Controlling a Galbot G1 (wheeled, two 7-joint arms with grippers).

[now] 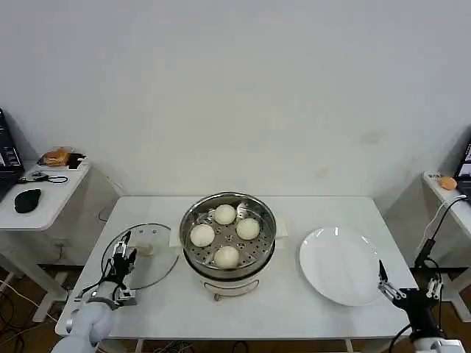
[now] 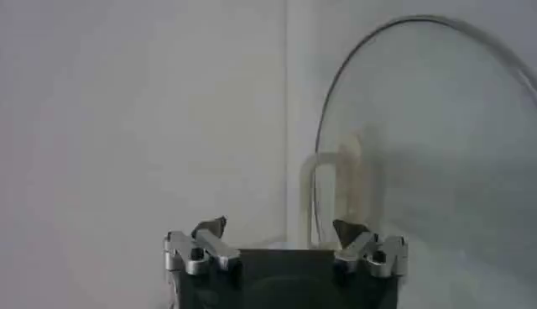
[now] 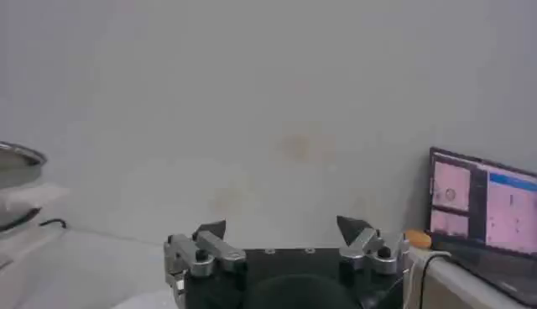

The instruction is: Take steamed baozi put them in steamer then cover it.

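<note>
Several off-white baozi [image 1: 225,214] lie on the perforated tray inside the shiny steamer [image 1: 190,220] at the table's middle. The steamer's rim [image 3: 17,159] also shows in the right wrist view. The clear glass cover [image 1: 158,257] lies flat on the table to the left of the steamer, its beige handle [image 1: 143,248] pointing up. My left gripper [image 1: 124,250] hovers open at the cover's left edge. The cover [image 2: 436,126] and its handle [image 2: 336,180] sit just ahead of the left gripper [image 2: 281,228]. My right gripper [image 1: 384,283] [image 3: 281,227] is open and holds nothing, near the table's front right corner.
A flat white plate [image 1: 342,265] lies bare to the right of the steamer. A side table [image 1: 44,198] on the left carries a black mouse and orange-brown food. Another side table [image 1: 441,193] on the right holds a laptop [image 3: 482,210], with cables hanging beside it.
</note>
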